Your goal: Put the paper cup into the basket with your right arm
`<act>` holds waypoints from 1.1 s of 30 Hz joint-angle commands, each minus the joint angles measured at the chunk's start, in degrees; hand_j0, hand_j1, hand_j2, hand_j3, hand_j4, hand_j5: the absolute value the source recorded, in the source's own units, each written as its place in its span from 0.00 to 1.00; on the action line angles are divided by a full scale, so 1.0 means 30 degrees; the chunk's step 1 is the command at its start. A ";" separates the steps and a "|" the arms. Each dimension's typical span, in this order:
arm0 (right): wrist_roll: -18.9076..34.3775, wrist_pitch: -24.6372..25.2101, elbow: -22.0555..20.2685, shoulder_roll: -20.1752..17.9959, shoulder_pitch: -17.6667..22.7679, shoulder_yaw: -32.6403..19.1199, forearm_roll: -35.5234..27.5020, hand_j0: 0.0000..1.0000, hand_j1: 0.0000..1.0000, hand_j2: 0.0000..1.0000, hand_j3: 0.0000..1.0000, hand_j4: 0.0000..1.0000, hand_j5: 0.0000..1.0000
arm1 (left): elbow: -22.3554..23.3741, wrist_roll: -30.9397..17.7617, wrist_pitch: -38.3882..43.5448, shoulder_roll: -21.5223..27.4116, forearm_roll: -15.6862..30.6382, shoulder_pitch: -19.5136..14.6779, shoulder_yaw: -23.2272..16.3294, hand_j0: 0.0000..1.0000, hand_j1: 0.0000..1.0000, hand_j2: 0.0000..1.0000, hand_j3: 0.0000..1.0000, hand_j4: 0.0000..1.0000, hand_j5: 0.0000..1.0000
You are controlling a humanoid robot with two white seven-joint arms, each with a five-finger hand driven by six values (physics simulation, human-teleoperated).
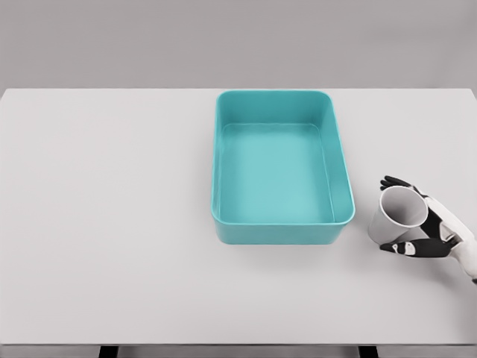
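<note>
Paper cup [397, 215], white and tilted, sits in the right hand [428, 227], whose fingers wrap around it, on the tabletop [112, 224] just beside the teal basket [282, 230], at its four o'clock.

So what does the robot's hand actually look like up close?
Only the right hand shows, at the picture's right edge. It is built like a human hand, with separate jointed fingers in black and white segments, black at the tips and joints. It leads into a smooth white forearm. No cables or markings are visible.
</note>
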 commanded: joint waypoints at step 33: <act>0.0000 -0.0251 -0.1016 -0.0760 -0.2285 -0.0783 0.0606 0.43 0.43 0.43 0.43 0.43 0.43 | 0.0002 -0.0003 -0.0009 0.0001 -0.0001 0.0000 0.0000 1.00 1.00 1.00 1.00 1.00 1.00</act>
